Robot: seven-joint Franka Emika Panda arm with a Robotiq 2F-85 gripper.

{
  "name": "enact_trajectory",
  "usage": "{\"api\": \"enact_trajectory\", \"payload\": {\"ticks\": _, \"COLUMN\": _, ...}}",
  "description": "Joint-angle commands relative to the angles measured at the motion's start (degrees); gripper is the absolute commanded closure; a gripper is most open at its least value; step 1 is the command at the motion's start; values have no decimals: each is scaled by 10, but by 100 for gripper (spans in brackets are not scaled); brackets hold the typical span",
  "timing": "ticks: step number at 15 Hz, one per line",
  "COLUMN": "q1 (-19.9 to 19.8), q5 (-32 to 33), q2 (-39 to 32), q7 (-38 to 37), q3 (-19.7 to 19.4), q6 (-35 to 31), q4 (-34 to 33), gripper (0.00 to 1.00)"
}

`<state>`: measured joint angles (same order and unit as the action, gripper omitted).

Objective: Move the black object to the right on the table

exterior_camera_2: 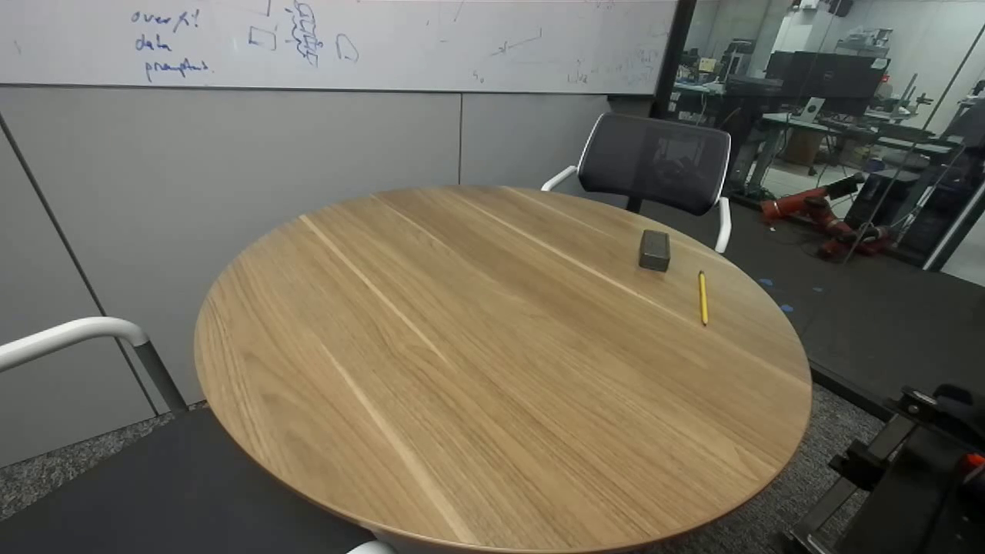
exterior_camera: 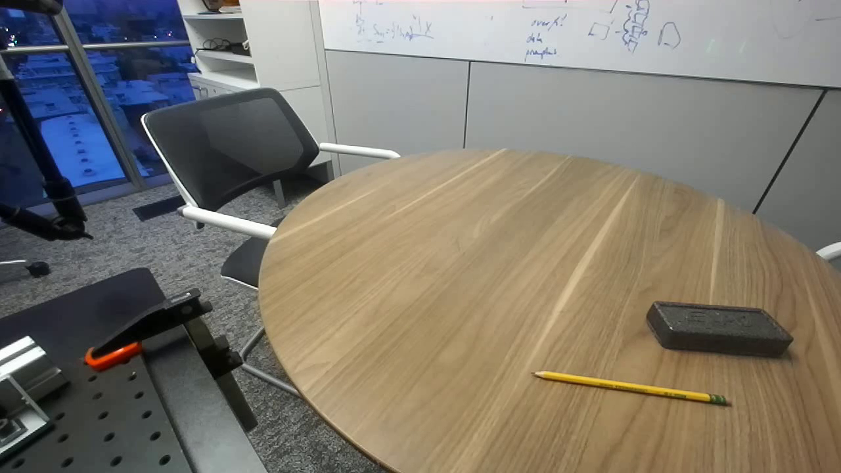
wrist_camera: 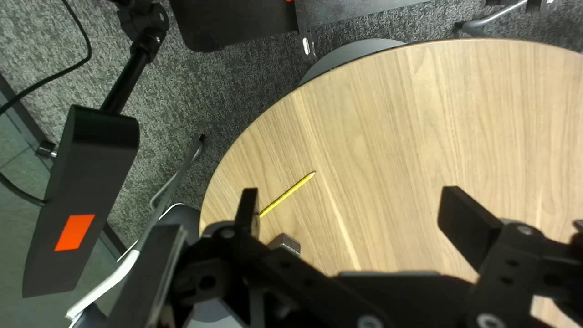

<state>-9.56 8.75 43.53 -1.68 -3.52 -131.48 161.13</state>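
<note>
The black object [exterior_camera: 719,328] is a flat dark rectangular block. It lies on the round wood-grain table [exterior_camera: 427,282]. It also shows in an exterior view [exterior_camera_2: 655,251], towards the far right part of the table [exterior_camera_2: 462,346]. In the wrist view only one end of the black object [wrist_camera: 287,243] shows; the gripper's left finger linkage hides the remainder. My gripper [wrist_camera: 353,212] is open and empty, with its fingers wide apart over the table [wrist_camera: 387,136]. The block is beyond the left finger, not between the fingertips. The gripper shows in neither exterior view.
A yellow pencil [exterior_camera: 631,387] lies near the block. A black perforated bench [exterior_camera: 105,420] stands beside the table. Chairs [exterior_camera: 230,144] [exterior_camera_2: 654,161] stand around the table. A black arm with an orange patch [wrist_camera: 82,200] hangs over the carpet in the wrist view.
</note>
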Motion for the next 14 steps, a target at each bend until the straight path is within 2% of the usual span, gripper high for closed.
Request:
{"api": "enact_trajectory", "payload": {"ticks": 1, "q1": -1, "q5": -1, "q2": 0, "q7": 1, "q3": 1, "q6": 2, "q4": -1, "gripper": 0}}
{"api": "enact_trajectory", "payload": {"ticks": 4, "q1": 2, "q5": -8, "q2": -121, "q7": -24, "q3": 11, "q6": -12, "q4": -99, "gripper": 0}}
{"api": "enact_trajectory", "payload": {"ticks": 8, "q1": -7, "q5": 15, "q2": -234, "q7": -68, "q3": 32, "q6": -6, "q4": -208, "gripper": 0}}
{"api": "enact_trajectory", "payload": {"ticks": 12, "q1": -5, "q5": 25, "q2": -374, "q7": -114, "q3": 25, "q6": 11, "q4": -331, "gripper": 0}}
{"api": "enact_trajectory", "payload": {"ticks": 14, "q1": 1, "q5": 20, "q2": -447, "q7": -133, "q3": 13, "q6": -4, "q4": -393, "gripper": 0}}
